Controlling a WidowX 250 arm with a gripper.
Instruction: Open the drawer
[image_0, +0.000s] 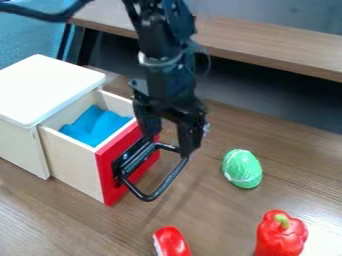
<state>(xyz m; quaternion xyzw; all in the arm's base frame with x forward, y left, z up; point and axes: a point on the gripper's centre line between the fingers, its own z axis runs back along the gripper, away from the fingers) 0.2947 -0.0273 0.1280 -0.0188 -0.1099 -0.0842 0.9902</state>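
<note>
The gripper (171, 140) hangs over the drawer's front, its two fingers apart. One finger is close to the red front panel and the other is at the outer side of the black handle (161, 185), near or touching it. The drawer (73, 162) stands pulled out of its white-topped cabinet (43, 90), with its inside showing. A blue cloth (97, 126) lies in the drawer. Whether the fingers press on the handle I cannot tell.
A green egg-shaped object (242, 168) lies right of the gripper. A red pepper (281, 234) stands at the lower right, and another red object (172, 242) lies at the bottom edge. A wooden ledge (267, 44) runs along the back.
</note>
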